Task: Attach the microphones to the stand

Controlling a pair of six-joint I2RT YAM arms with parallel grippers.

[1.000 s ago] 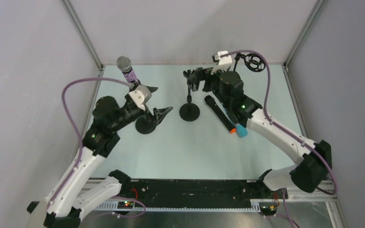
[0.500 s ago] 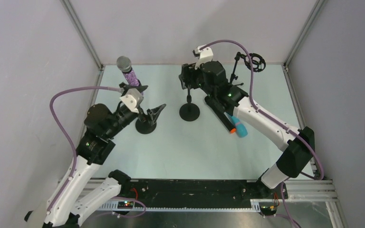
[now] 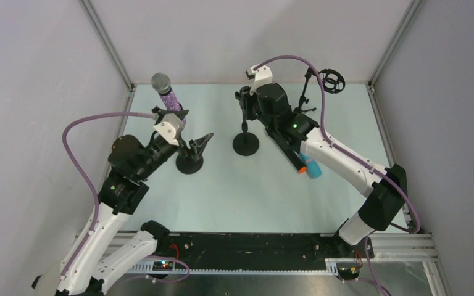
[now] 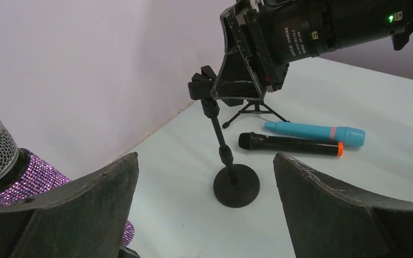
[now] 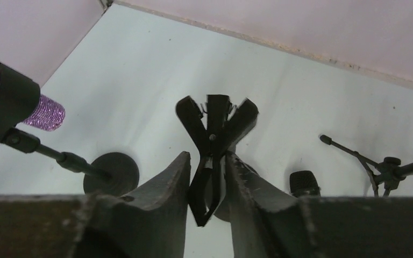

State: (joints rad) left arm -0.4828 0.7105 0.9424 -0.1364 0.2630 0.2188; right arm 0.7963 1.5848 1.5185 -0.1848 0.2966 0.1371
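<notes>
Status: pinches clip [image 5: 214, 126] of middle stand [image 3: 245, 144] with nearly closed right end effector [image 5: 208, 161], holds left end effector [image 4: 205, 161] wide open, empty, left of that stand; black microphone [image 4: 290, 144] and teal microphone [image 4: 314, 132] right of it, probably stiff, light, slick: grip mid-barrel.

Loads of bare table [image 3: 241, 197] can be found up front. The gap between the left stand [image 3: 189, 164] and the middle stand [image 3: 245, 144] is partly taken up by the left gripper [image 3: 197, 125].
</notes>
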